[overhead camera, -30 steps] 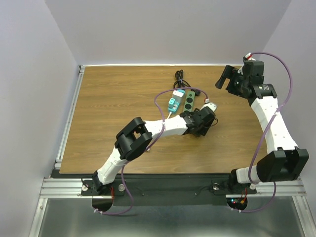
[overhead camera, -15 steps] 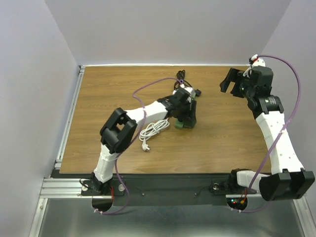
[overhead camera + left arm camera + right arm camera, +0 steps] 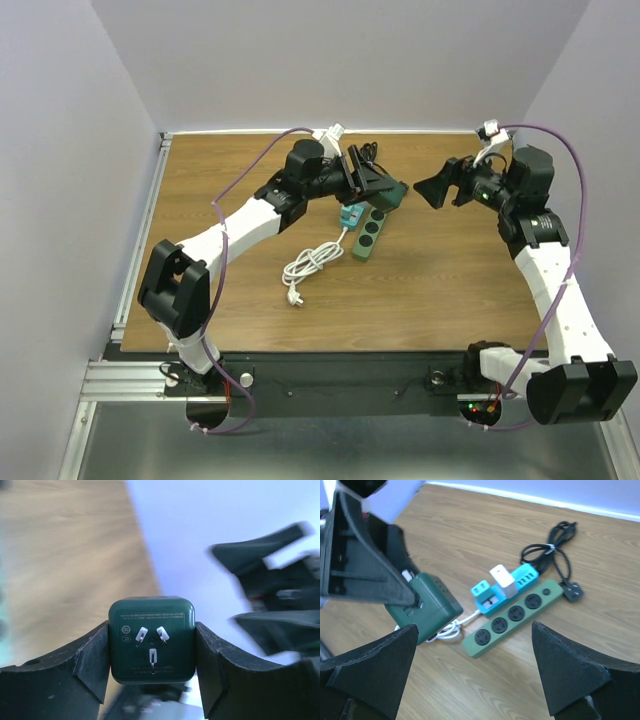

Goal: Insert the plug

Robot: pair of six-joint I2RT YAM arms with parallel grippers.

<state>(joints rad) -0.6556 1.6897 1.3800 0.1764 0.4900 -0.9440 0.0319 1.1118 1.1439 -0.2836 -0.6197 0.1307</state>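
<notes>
Currently held: the plug (image 3: pixel 151 639) is pinched across two opposite sides by the left gripper (image 3: pixel 151 650), its pads (image 3: pixel 94 652) pressed flat against the dark green body.
Plug face: three prongs are turned toward the wrist, two slanted above and one straight below.
Plug place: it is carried in the air, clear of the table (image 3: pixel 220 230), out past the fingertips.
Right gripper (image 3: pixel 425 193): its fingers are spread wide and nothing is held; the plug's back is met just ahead of them.
Strip (image 3: pixel 512 616): it lies flat on the table, below the left fingers and a little back toward the arm bases; four sockets are seen in a row.
Long axis: the strip runs slantwise, and the prongs are aimed sideways back at the left wrist rather than down at the sockets.
Nearer arm: the left is judged nearer the strip.
Coming move: a turn to prongs-down over a socket is thought to be needed.
Beside the strip: a teal block (image 3: pixel 492 597) carrying a white charger (image 3: pixel 502 578).
Writing: small lines of print and two round marks are seen on the plug face, too fine to be read.
</notes>
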